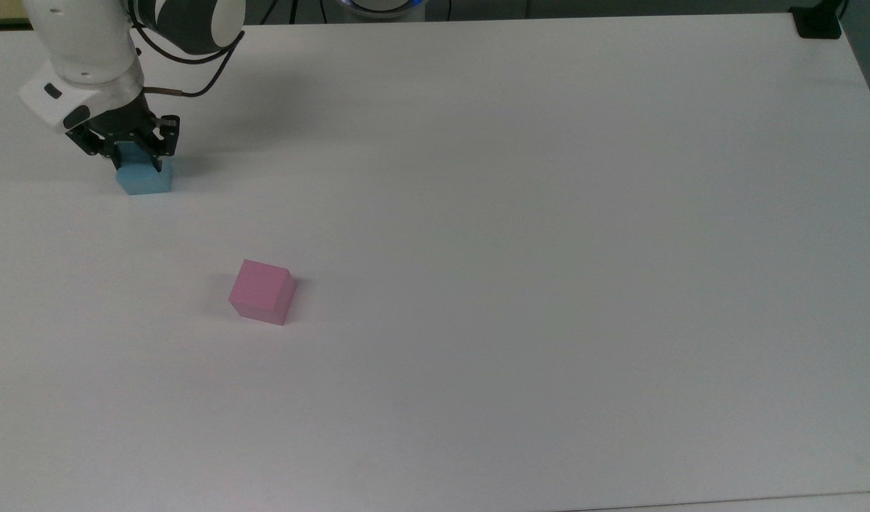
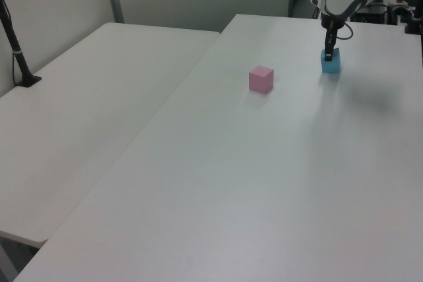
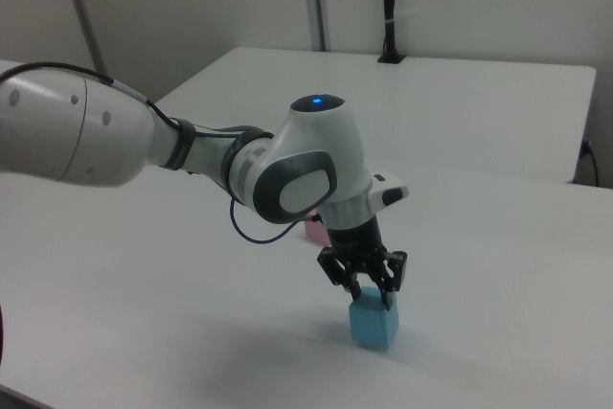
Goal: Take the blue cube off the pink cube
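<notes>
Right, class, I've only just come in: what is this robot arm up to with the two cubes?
The gripper is shut on the blue cube, which sits at or just above the white table near the top view's upper left corner. The pink cube stands alone on the table, well apart from it. So the blue cube is already off the pink one.

The gripper (image 2: 328, 55) stands over the blue cube (image 2: 331, 63), its fingers closed on the cube's upper part. The blue cube sits near the far edge of the white table (image 2: 264, 176). The pink cube (image 2: 261, 78) rests well apart from it, nearer the table's left edge.
</notes>
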`<action>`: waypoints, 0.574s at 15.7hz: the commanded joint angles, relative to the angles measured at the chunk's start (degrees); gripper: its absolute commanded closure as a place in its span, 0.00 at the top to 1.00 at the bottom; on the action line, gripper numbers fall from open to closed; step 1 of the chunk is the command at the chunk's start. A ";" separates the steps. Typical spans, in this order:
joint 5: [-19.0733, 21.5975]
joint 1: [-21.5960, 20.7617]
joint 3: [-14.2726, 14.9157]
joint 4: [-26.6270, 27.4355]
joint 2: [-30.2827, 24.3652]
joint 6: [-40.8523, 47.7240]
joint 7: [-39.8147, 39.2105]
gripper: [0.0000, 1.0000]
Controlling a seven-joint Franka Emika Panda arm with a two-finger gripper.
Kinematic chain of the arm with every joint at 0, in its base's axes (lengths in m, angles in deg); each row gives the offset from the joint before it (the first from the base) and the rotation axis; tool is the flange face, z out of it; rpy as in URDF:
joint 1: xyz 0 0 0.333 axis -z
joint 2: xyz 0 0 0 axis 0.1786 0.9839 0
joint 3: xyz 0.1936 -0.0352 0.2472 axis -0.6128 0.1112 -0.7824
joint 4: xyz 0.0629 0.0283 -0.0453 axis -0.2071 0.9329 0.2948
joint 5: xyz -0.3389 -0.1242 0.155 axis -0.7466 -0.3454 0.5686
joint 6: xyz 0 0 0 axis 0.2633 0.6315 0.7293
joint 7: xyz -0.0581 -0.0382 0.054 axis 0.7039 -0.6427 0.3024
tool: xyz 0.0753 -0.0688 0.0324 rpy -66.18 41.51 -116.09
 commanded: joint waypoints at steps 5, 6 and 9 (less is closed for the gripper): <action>1.28 -0.65 2.00 1.32 -2.28 4.91 -0.05 1.00; 1.28 -1.09 2.00 0.80 -3.07 6.50 1.78 1.00; 1.19 -1.96 1.12 -3.67 -5.97 12.64 9.51 1.00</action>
